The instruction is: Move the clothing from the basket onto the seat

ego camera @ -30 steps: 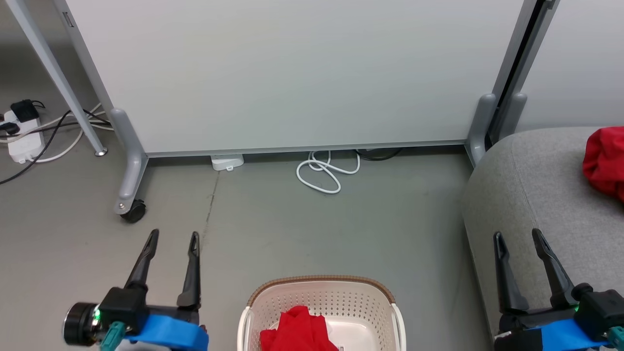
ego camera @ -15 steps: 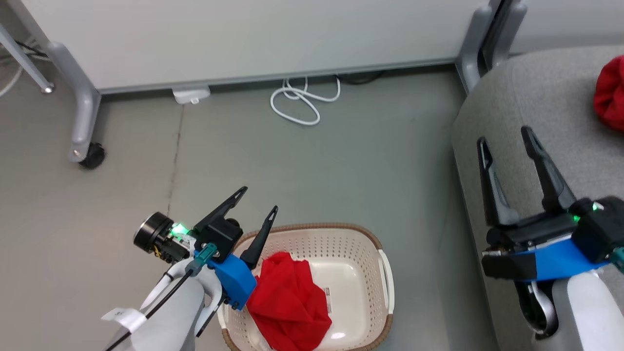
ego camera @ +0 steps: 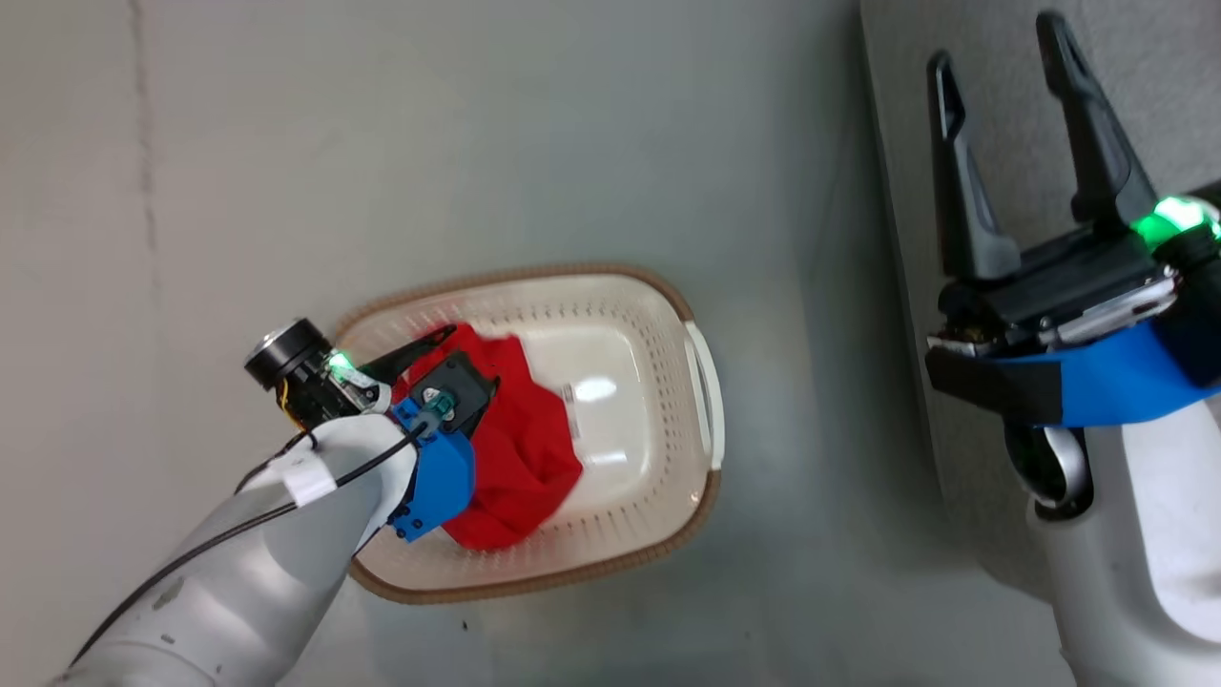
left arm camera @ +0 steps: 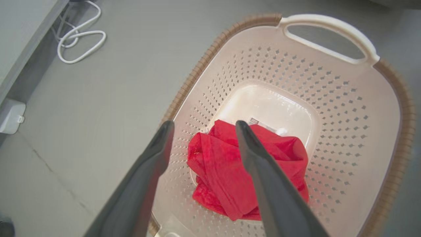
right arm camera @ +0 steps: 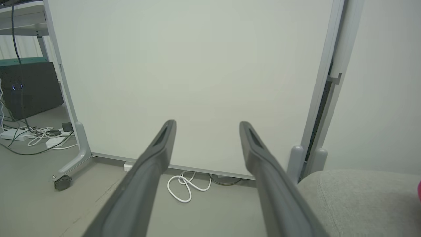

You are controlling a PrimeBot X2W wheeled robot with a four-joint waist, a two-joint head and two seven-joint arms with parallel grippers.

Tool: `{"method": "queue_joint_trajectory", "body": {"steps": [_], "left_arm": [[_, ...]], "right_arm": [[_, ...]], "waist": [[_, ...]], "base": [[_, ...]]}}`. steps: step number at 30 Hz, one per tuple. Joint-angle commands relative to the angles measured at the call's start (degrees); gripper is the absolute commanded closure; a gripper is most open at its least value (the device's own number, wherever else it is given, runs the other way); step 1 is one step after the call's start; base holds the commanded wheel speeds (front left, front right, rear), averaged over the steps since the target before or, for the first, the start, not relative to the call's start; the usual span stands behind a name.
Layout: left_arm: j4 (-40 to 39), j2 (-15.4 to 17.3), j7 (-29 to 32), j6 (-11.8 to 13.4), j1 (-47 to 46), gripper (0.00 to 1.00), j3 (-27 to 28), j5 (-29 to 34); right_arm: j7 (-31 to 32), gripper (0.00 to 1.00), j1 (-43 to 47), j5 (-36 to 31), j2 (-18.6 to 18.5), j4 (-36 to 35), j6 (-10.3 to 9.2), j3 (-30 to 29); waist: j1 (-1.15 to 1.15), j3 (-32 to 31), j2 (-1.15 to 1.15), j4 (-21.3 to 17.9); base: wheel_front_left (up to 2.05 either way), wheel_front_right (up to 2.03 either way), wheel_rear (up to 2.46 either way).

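One garment (left arm camera: 217, 171) is left in the basket (left arm camera: 345, 108), as far as we can see. It's plain red, bunched toward the basket's 9 o'clock side in the head view, with bare basket bottom showing toward 3 o'clock. Nothing is lifted yet, so we'd call this the reach-in stage. A red cloth already lies on the seat (ego camera: 1183, 86). There's only a pink-red sliver of it at 3 o'clock in the right wrist view.

The left gripper (left arm camera: 205, 123) is over the basket, spread wide and pointing down at the bundle. It isn't touching cloth that we can make out. The right gripper (ego camera: 996, 40) is spread too, holding nothing, and hangs over the seat's edge at 2 o'clock in the head view.

Now the room. The brown rim (ego camera: 506, 277) rings the garment all round, and one finger (left arm camera: 148, 171) lines up over the perforated wall, so we reckon it's tight on that side. Toward 3 o'clock there's more space. The lift must clear the rim and the handle (ego camera: 708, 391), then cross a strip of floor (ego camera: 792, 286) to the seat's rounded edge. The white cable (left arm camera: 79, 39) lies at 10 o'clock in the left wrist view, well apart from that route.
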Motion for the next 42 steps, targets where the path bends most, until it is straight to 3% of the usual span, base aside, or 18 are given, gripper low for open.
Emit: {"method": "queue_joint_trajectory", "body": {"steps": [1, 4, 9, 16, 25, 40, 41, 42], "left_arm": [[0.8, 0.5, 0.5, 0.0, -1.9, 0.00, -1.9, -0.6], [2.5, 0.6, 2.7, 0.0, -4.1, 0.00, -7.4, -2.0], [2.6, 0.7, 6.0, 0.0, -5.7, 0.00, -10.6, -2.1], [1.3, 0.8, 12.3, 0.0, -4.0, 0.00, -10.8, 5.9], [3.7, 2.2, 17.5, 0.0, -6.4, 0.00, -10.8, 10.2], [9.2, 0.8, 20.3, 0.0, -10.4, 0.00, -10.8, 11.4], [9.5, 0.7, 20.4, 0.0, -10.5, 0.07, -10.8, 11.2], [9.6, 0.7, 20.3, 0.0, -10.5, 0.60, -10.9, 11.6]], "right_arm": [[-0.2, 0.00, -1.7, -0.4, 0.1, -0.4, 0.03, 0.2], [-0.2, 0.00, -3.7, -0.5, 0.0, -1.0, 0.03, 0.6], [-0.2, 0.00, -6.2, -0.6, 0.3, -1.6, 0.03, 1.2], [-0.2, 0.00, -8.2, -0.3, 1.0, -3.0, 0.03, 1.9], [-0.2, 0.00, -7.4, -0.3, 1.9, -6.5, 0.03, 1.9], [-0.2, 0.00, -4.1, -2.0, 3.1, -13.9, 0.02, 1.5], [-0.2, 0.00, -3.9, -2.1, 3.1, -14.3, 0.03, 1.5], [-0.2, 0.00, -3.7, -2.2, 3.2, -14.5, 0.03, 1.5]], "waist": [[-0.02, 7.4, 0.00, -3.1], [-0.02, 10.3, 0.00, -3.6], [-0.02, 14.0, 0.00, -4.4], [-0.02, 17.8, 0.00, -5.6], [-0.02, 22.4, 0.00, -7.4], [-0.02, 25.7, 0.00, -8.2], [-0.02, 25.8, 0.00, -8.2], [-0.02, 25.9, 0.00, -8.3]], "base": [[0.00, 0.00, 0.00], [0.00, 0.00, 0.00], [0.00, 0.00, 0.00], [0.00, 0.00, 0.00], [0.00, 0.00, 0.00], [0.00, 0.00, 0.00], [0.00, 0.00, 0.00], [0.00, 0.00, 0.00]]}}
